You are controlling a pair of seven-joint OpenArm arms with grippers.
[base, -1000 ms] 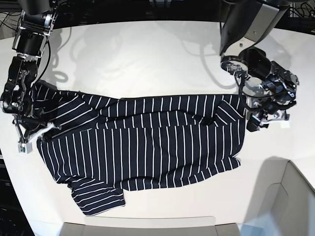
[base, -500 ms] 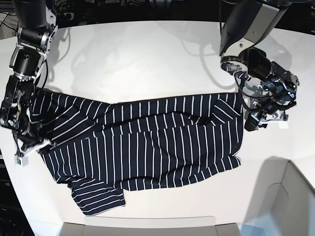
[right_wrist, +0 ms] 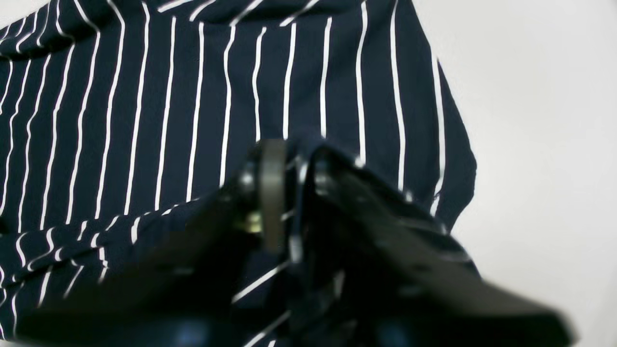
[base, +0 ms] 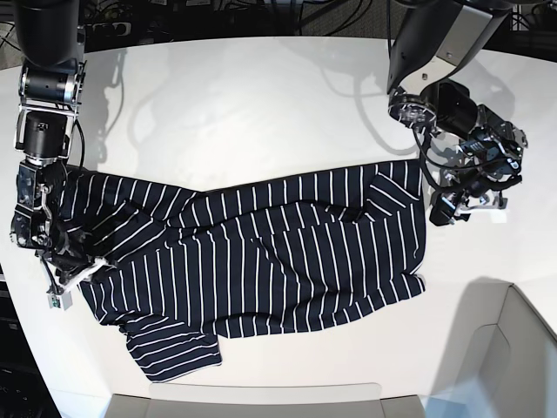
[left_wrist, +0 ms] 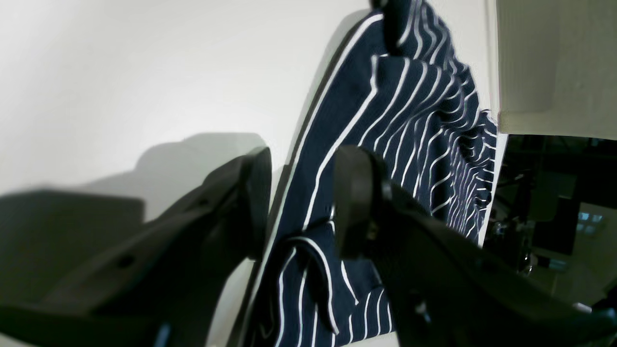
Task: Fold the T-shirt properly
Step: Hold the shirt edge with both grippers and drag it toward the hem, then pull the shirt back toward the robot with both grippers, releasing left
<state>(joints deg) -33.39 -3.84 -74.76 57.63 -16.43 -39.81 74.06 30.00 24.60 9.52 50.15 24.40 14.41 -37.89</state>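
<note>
One T-shirt [base: 278,252], navy with thin white stripes, spread crosswise over the white table [base: 261,104] and reaching from scene left nearly to scene right, rumpled along its far edge and not yet folded into any tidy shape. Two grippers posted at opposite ends of the cloth, by all appearances to stretch it flat and square before a fold. Right gripper [right_wrist: 291,188], at scene left, set low on the shirt's left end with fingers drawn narrow about a small ridge of fabric; whether clamped or loose, impossible to tell from the blurred wrist view. Left gripper [left_wrist: 301,207], at scene right, poised just beside the shirt's right edge with fingers spread well apart and nothing between them but a view of the striped hem beyond, ready, in all likelihood, to come in on that corner. One short sleeve [base: 170,348] fanned out at near left, clear of the body and probably awaiting tucking. One diagonal crease running from far left toward the middle, a likely mark of tension from the left end. One pale bin [base: 522,348] at the near right corner, well apart from the cloth. By count: one shirt, two arms, two grippers, one bin.
</note>
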